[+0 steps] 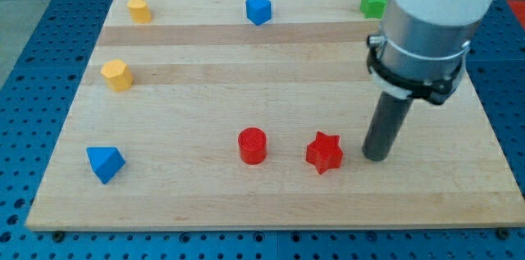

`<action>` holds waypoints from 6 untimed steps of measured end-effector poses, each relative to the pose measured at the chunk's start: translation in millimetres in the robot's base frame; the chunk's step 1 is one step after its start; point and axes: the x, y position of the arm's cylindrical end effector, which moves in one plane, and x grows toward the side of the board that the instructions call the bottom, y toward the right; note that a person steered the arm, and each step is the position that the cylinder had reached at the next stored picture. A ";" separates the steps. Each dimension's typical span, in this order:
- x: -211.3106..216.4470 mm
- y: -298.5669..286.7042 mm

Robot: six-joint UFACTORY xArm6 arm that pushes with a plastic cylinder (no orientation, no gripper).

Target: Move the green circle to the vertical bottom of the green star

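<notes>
1. Green circle: cannot be made out anywhere on the board; it may be hidden behind the arm, but that cannot be told.
2. Green star (374, 2): at the view's top right, partly covered by the arm's pale body (439, 14).
3. My tip (376, 157): resting on the wooden board (271, 202), just right of the red star (325, 152). No claw is fitted, so no grasp state applies.
4. Red cylinder (253, 145): left of the red star.
5. Blue blocks: one at the top centre (258, 9), one at the bottom left (105, 162).
6. Yellow blocks: one at the top left (139, 8), one (117, 75) below it.
</notes>
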 end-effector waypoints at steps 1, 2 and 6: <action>0.4 -47.2; -5.1 -89.0; -119.4 112.7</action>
